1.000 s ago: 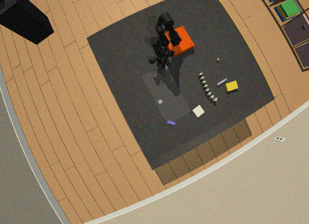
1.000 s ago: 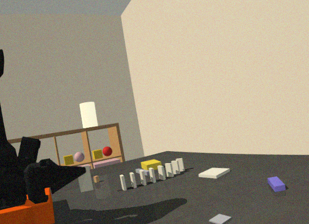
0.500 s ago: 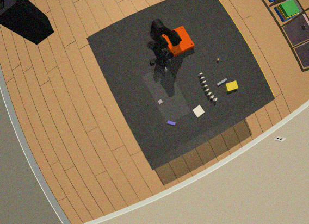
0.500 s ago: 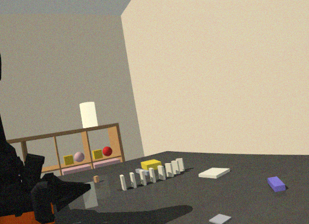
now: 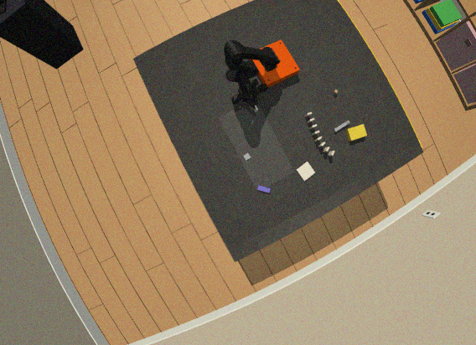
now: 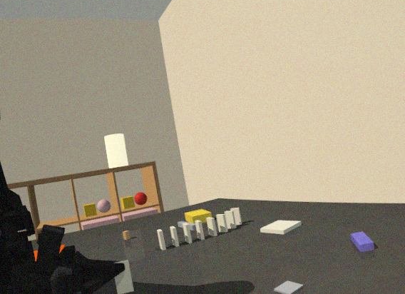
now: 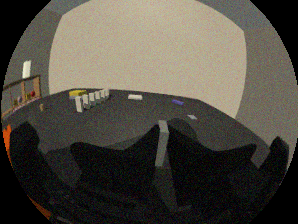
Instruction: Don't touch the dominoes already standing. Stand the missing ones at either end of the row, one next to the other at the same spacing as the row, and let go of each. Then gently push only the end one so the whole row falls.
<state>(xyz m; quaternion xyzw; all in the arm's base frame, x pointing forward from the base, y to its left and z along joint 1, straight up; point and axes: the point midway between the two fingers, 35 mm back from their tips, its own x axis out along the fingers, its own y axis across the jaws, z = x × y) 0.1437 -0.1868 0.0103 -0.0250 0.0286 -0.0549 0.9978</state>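
Several white dominoes (image 5: 317, 131) (image 6: 200, 230) (image 7: 79, 104) stand upright in a slightly curved row on the dark mat (image 5: 188, 126). My gripper (image 5: 255, 108) (image 6: 123, 267) (image 7: 162, 128) is shut on a pale domino (image 6: 125, 278) (image 7: 161, 150), held close to upright between the fingertips. In the top view the gripper is well to the left of the row, near the arm's base, and touches none of the standing dominoes. The held domino looks raised over the mat; its exact height is hard to tell. The fingers partly hide it.
A white square slab (image 5: 306, 171) (image 6: 281, 227), a purple block (image 5: 264, 189) (image 6: 362, 241) and a small grey tile (image 5: 247, 157) (image 6: 289, 287) lie, in the top view, below and left of the row. A grey bar (image 5: 342, 126), a yellow block (image 5: 357, 131) and a tiny orange block (image 5: 335, 91) lie right of it.
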